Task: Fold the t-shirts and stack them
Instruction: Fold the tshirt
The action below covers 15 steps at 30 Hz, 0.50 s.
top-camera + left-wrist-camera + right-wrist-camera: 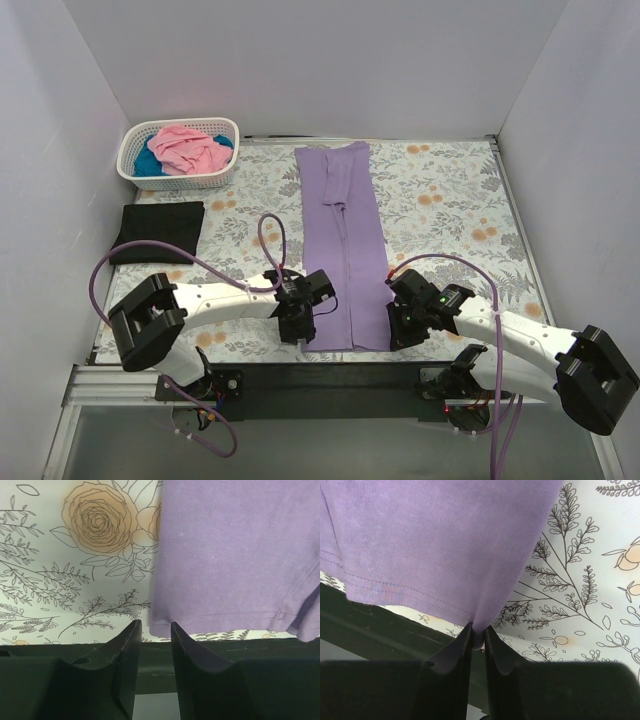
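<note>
The lavender t-shirt (342, 245) lies as a long narrow strip down the middle of the table, collar end far. My left gripper (302, 328) is at its near left corner; in the left wrist view the gripper (156, 625) is open, with the shirt's hem corner (165, 622) just past the fingertips. My right gripper (398, 330) is at the near right corner, and in the right wrist view it (477, 628) is shut on a pinch of the shirt's hem (445, 555). A folded black t-shirt (157, 232) lies at the left.
A white lattice basket (135, 172) at the far left holds the pink t-shirt (188, 148) and the teal t-shirt (148, 164). The floral cloth (450, 200) covers the table. A black bar (330, 378) runs along the near edge. White walls stand on three sides.
</note>
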Motion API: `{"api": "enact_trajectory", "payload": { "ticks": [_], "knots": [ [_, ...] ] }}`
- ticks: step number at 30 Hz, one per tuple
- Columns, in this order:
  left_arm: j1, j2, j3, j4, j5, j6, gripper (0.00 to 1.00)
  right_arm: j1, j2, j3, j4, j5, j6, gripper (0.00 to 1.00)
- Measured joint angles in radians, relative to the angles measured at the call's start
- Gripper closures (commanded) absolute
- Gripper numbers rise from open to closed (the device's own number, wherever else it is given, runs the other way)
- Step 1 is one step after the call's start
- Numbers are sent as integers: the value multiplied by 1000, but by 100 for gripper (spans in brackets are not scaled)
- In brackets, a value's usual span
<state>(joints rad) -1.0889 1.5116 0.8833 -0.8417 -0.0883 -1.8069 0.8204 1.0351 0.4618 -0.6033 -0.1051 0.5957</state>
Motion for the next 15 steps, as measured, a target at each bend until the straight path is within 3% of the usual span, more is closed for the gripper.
{"api": "enact_trajectory", "payload": {
  "ticks": [5,11,13,15],
  "knots": [
    [-1,39,0,15,14,3,72,0,0,0,0,0,0,79],
    [0,73,8,26,37,8,85,0,-2,-2,1,0,0,81],
    [0,74,7,35,46,7,100,0,-2,-2,1,0,-2,90],
    [0,74,7,42,53,9,100,0,-1,-2,1,-1,-6,99]
  ]
}}
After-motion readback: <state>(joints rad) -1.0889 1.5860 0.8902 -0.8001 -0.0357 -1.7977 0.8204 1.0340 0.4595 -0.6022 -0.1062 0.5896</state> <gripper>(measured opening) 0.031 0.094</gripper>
